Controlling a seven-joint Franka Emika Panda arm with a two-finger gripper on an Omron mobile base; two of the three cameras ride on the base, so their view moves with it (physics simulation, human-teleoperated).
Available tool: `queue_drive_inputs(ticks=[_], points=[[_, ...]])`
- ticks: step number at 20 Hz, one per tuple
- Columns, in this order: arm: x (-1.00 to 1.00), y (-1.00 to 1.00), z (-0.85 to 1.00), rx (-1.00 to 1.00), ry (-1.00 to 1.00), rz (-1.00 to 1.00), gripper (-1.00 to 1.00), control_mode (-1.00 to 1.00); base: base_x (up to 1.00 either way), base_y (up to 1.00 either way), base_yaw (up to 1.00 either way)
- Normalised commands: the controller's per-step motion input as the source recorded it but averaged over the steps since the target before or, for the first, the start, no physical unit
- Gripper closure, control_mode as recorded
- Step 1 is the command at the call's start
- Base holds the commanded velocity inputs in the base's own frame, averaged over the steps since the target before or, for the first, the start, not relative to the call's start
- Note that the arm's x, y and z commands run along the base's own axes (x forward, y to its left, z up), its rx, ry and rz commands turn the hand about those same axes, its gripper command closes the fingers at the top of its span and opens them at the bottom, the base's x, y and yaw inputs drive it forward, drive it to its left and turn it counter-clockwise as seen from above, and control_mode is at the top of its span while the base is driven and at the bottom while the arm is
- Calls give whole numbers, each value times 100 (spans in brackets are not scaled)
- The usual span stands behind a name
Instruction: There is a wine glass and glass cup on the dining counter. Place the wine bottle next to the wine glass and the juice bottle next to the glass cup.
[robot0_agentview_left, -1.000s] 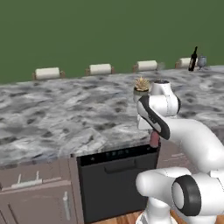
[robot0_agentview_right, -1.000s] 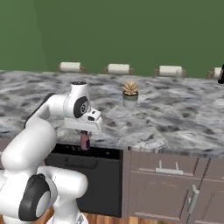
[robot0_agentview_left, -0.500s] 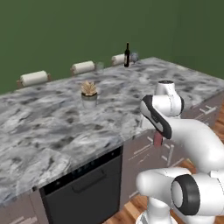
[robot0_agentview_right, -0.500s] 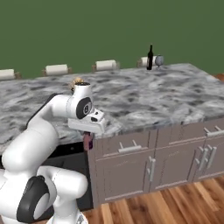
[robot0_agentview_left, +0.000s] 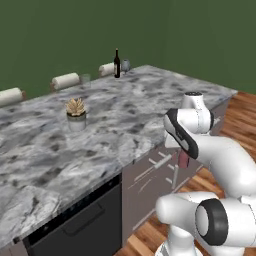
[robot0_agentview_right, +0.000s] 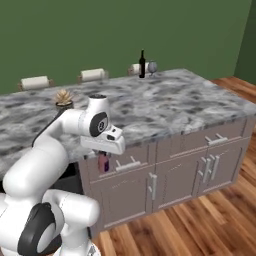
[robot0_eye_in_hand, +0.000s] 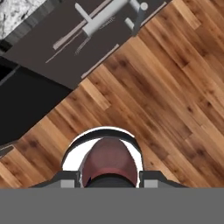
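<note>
Dining counter (robot0_agentview_right: 200, 100) edge beside tool (robot0_agentview_right: 103, 165) gripping juice bottle (robot0_agentview_right: 103, 163); open floor (robot0_agentview_right: 200, 220) rightward

dining counter (robot0_agentview_left: 125, 115): polished marbled stone | floor (robot0_eye_in_hand: 175, 87): wood planks, satin

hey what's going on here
The robot is carrying the juice bottle, its end effector shut on it, held low in front of the cabinets beside the dining counter. The wine bottle already stands on the counter's far edge, right by the wine glass. The glass cup sits farther along that edge; the juice bottle is not yet placed.
</note>
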Motion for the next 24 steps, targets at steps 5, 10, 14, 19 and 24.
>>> queue_drive_inputs(ticks=[5, 10, 14, 19, 24], points=[[0, 0, 0, 0, 0, 0, 100, 100, 14, -40, -4], [0, 0, 0, 0, 0, 0, 100, 100, 15, -41, -40], [0, 0, 0, 0, 0, 0, 100, 100, 9, -26, -60], [0, 0, 0, 0, 0, 0, 100, 100, 16, -24, -58], [0, 0, 0, 0, 0, 0, 100, 100, 35, -33, -38]])
